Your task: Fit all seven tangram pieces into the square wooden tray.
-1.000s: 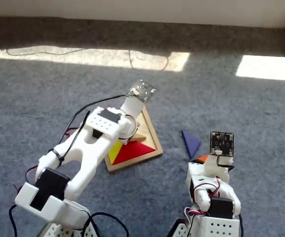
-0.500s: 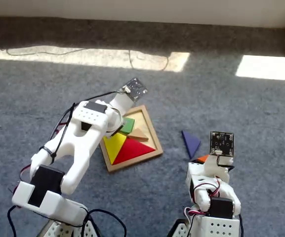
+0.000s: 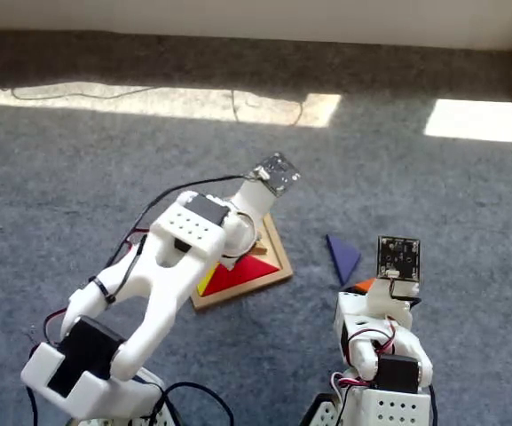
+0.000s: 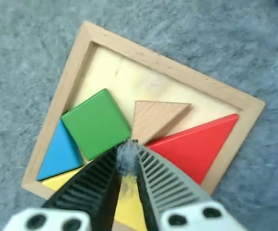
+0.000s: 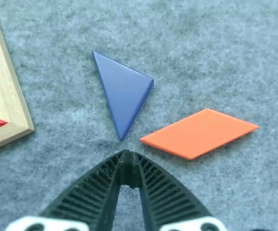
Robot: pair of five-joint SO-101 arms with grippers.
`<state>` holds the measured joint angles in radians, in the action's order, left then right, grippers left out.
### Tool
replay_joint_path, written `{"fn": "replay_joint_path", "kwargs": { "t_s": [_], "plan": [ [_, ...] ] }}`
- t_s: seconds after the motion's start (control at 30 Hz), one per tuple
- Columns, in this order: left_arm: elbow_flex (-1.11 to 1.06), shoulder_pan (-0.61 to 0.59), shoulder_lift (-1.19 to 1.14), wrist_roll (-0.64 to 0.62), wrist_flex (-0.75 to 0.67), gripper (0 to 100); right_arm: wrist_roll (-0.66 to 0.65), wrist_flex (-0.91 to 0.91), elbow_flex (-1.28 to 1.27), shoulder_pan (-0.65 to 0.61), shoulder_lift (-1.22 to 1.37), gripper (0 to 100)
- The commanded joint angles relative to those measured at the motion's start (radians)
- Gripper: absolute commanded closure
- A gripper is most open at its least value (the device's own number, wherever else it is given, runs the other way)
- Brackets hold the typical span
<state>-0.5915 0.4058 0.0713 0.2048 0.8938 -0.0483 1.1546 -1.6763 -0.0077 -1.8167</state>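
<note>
Left end effector [image 4: 127, 152] closed

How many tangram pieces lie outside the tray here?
2. A dark blue triangle lies on the carpet near the tray's corner; an orange parallelogram lies beside it, not touching. Both are just ahead of the right gripper. None seems hidden.

A thin dark cable [image 3: 233, 105] crosses the grey carpet [image 3: 433, 195] beside sunlit patches [image 3: 477, 122].

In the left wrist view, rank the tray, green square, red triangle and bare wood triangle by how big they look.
1. Tray.
2. Green square and red triangle, too alike to rank.
3. Bare wood triangle.
</note>
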Motion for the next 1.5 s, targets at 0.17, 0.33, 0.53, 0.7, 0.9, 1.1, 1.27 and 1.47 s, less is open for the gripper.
{"fn": "replay_joint_path", "kwargs": {
  "t_s": [0.17, 0.33, 0.53, 0.7, 0.9, 1.1, 1.27, 1.47],
  "plan": [
    [0.001, 0.157, 0.041, -0.103, -0.018, 97, 0.005, -0.004, -0.107, 0.010, -0.015, 99.3],
    [-0.051, 0.168, 0.039, -0.104, -0.126, 97, 0.005, -0.004, -0.107, 0.012, -0.015, 99.3],
    [-0.087, 0.168, 0.038, -0.104, -0.193, 97, 0.005, -0.004, -0.107, 0.012, -0.015, 99.3],
    [-0.087, 0.170, 0.036, -0.104, -0.193, 97, 0.005, -0.004, -0.107, 0.012, -0.015, 99.3],
    [0.008, 0.163, -0.088, -0.104, -0.186, 97, 0.005, -0.004, -0.107, 0.012, -0.015, 99.3],
    [0.116, 0.160, -0.185, -0.106, -0.127, 97, 0.005, -0.004, -0.107, 0.012, -0.015, 99.3],
    [0.125, 0.108, -0.189, -0.215, -0.130, 97, 0.005, -0.004, -0.107, 0.012, -0.015, 99.3],
    [0.153, 0.081, -0.199, -0.232, -0.133, 97, 0.005, -0.004, -0.107, 0.012, -0.015, 99.3]
  ]
}}
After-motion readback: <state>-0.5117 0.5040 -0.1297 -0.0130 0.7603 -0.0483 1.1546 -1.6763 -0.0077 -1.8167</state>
